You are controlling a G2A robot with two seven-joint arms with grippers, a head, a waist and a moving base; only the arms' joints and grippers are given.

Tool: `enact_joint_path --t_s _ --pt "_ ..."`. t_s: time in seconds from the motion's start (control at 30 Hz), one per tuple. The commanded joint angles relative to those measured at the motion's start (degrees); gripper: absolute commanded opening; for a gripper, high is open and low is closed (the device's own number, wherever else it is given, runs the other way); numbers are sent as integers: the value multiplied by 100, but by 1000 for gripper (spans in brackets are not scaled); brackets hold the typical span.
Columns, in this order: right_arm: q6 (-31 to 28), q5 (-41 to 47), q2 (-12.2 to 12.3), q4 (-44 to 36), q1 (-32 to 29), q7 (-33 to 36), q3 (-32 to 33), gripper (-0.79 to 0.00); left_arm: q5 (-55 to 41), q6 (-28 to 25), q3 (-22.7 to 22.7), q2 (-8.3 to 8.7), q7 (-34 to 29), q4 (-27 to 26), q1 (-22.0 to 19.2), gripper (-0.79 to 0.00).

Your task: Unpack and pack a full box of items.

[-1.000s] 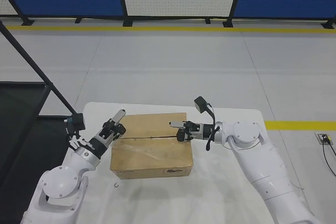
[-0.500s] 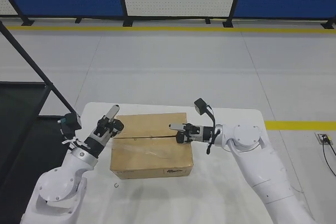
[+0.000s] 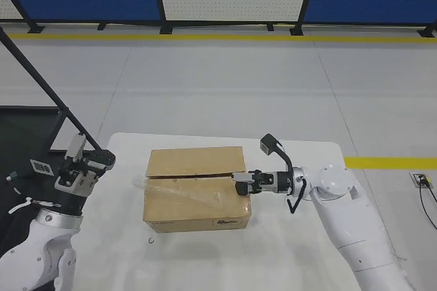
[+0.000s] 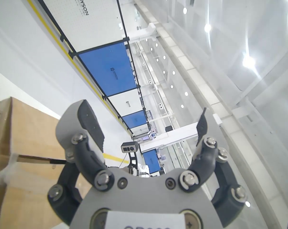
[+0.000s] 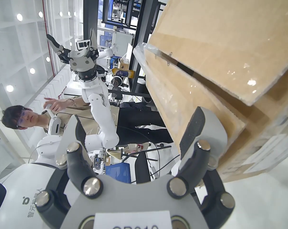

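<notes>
A brown cardboard box (image 3: 197,190) stands mid-table, its two top flaps meeting at a centre seam, the far flap slightly lifted. A strip of clear tape (image 3: 142,182) hangs loose at the box's left end and also shows as tape (image 5: 144,48) and tape (image 4: 7,171). My right gripper (image 3: 241,183) is open at the box's right end by the seam; in its own view the right gripper (image 5: 136,129) has one finger (image 5: 201,125) beside the box (image 5: 217,48) corner. My left gripper (image 3: 89,151) is off the table's left side, tilted upward, open and empty, as the left gripper (image 4: 144,122) beside the box (image 4: 27,141).
The white table (image 3: 291,240) has free room in front of and to the right of the box. A small dark hook-like bit (image 3: 152,241) lies near the box's front left corner. A black frame (image 3: 29,65) stands at the left.
My left gripper pulled away from the box's left end, out past the table edge, and tipped upward. My right gripper drew back from above the seam to the box's right end.
</notes>
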Motion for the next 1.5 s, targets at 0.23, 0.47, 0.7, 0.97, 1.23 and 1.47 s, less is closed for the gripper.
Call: enact_joint_path --t_s 0.23,0.47,0.7,0.97,1.23,1.47 --pt "-63 56 55 -181 -48 210 -118 0 -531 -521 -1046 -7 -216 -32 1077 0" --pt "-239 191 103 -369 -181 322 -167 0 -653 -560 -1224 -18 -422 282 1481 0" --pt "204 142 152 -463 -219 238 -227 0 -342 -512 -849 -23 -448 392 1423 0" --pt "740 -369 185 -783 -244 -69 -496 0 -259 -495 -656 -24 -446 413 1306 0" --pt "1136 -1025 175 -1154 -174 -519 -881 0 -328 -540 -659 -31 -427 415 1375 0" --pt "1246 -949 105 -1049 54 -726 -1155 0 -364 -575 -692 -37 -377 415 1440 0"
